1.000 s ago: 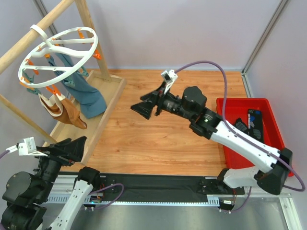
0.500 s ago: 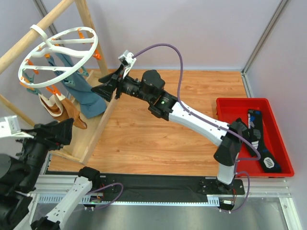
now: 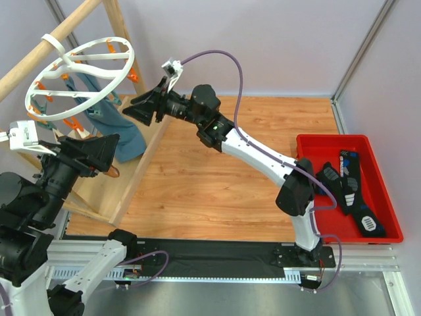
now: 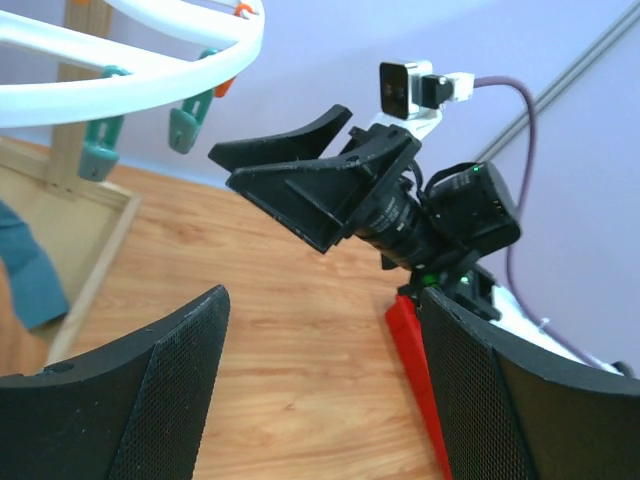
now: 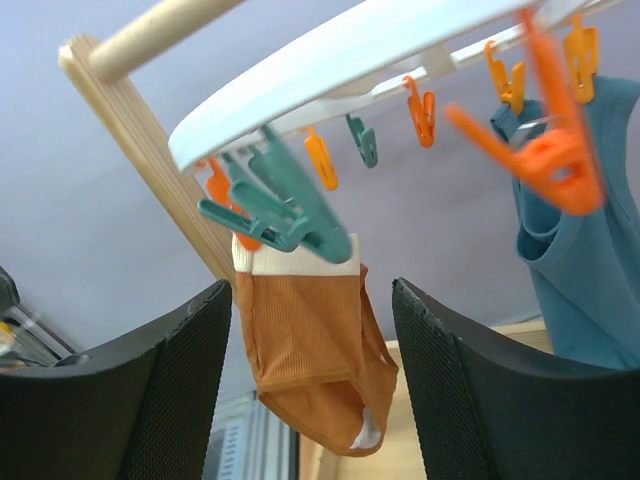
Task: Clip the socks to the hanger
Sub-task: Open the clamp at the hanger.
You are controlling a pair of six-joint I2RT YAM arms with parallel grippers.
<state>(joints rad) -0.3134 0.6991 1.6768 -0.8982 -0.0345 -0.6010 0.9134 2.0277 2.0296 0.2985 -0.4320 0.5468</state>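
White hanger [image 5: 350, 45], orange and teal clips [image 5: 280, 205], black socks [image 3: 352, 191] with white-blue marks, red bin [image 3: 325, 139]

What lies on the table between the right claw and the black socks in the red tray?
Top view: only bare wooden tabletop between the right claw and the socks; the right arm spans above it.

Bright, even indoor light; overhead view sharp, wrist views soft up close.

In the top view the wooden desk [image 3: 217, 191] carries only faint, diffuse shadows. In the left wrist view the fingers [image 4: 120, 400] of the left hand [image 4: 322, 330] read dark at 7 and 5 o'clock, while the hanger [image 4: 150, 75] at 11 o'clock is nearly washed out. In the right wrist view an orange clip [image 5: 550, 150] at 2 o'clock is blurred; the tan sock [image 5: 300, 350] at centre is sharper.
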